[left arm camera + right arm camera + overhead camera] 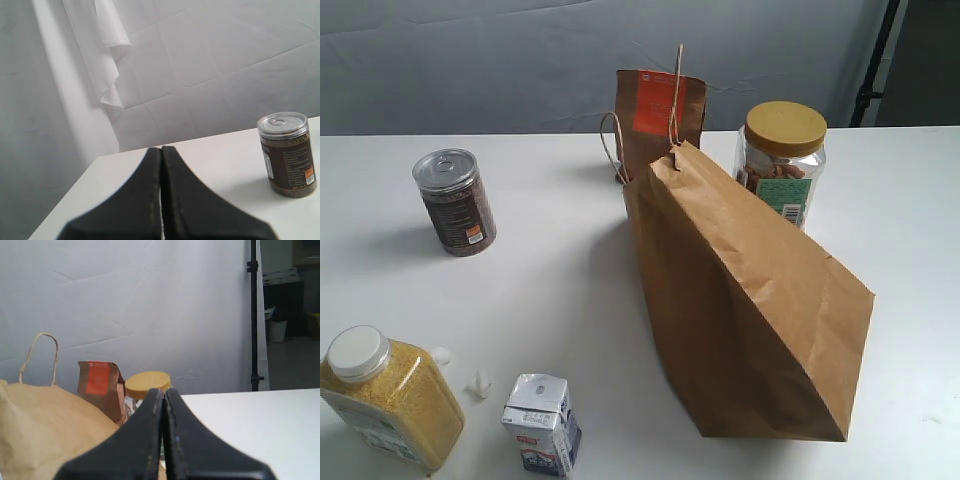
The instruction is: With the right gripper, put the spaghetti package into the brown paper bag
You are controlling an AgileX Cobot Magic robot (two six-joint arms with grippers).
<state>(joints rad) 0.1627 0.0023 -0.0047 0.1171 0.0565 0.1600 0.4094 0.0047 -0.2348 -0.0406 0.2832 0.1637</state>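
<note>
Found the brown paper bag (740, 300) slumped on its side at centre right of the exterior frame, handles toward the small brown pouch (658, 112) at top centre, with a yellow-lidded jar (782, 160) just behind it. Saw the right gripper (163, 392) with fingers pressed together. Saw the left gripper (161, 150) likewise closed tight, facing a can (289, 152) on the white table (225, 160).

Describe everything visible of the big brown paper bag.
The large brown kraft paper bag looks creased and matte. It lies tipped over on the white table, its bottom end toward the exterior camera, its top end rearward with thin loop handles, one sticking up. Its opening is hidden. A small orange-labelled brown pouch stands just behind; contact unclear.
</note>
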